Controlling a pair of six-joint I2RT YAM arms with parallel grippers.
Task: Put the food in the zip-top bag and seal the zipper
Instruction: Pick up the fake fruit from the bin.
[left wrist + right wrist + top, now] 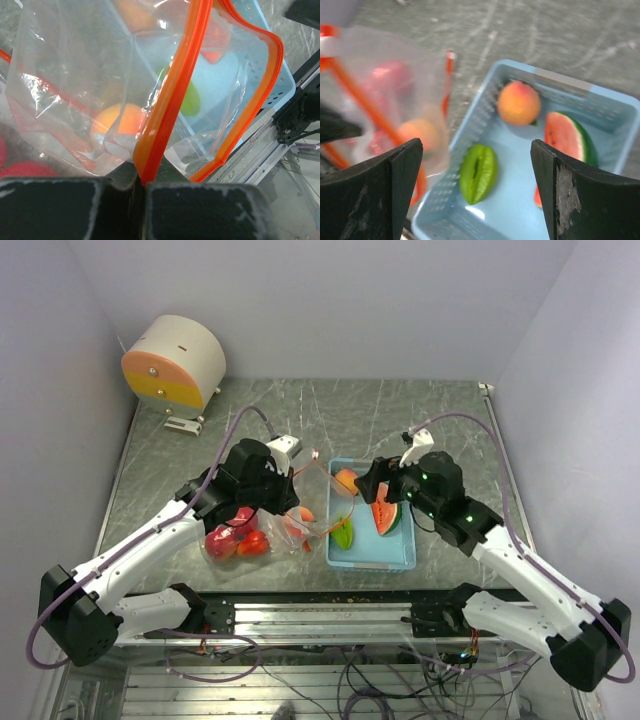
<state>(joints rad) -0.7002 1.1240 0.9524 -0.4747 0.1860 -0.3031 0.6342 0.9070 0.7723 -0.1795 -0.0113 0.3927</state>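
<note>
Overhead plus close wrist views, tray (372, 564) shared

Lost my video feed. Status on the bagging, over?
Left gripper shut on zipper, bag mouth open. Right gripper open above tray. Peach, green piece, watermelon slice not yet bagged. No obstruction seen.

Bag (283, 530) left of tray (388, 556), perhaps touching.

1. Plain pale walls (330, 310) enclose the back and both sides.
2. Grey-green marbled tabletop (400, 410), evenly lit.
3. White drum (175, 362) with an orange-yellow face, far-left corner.
4. Metal rail (330, 620) along the near edge.
</note>
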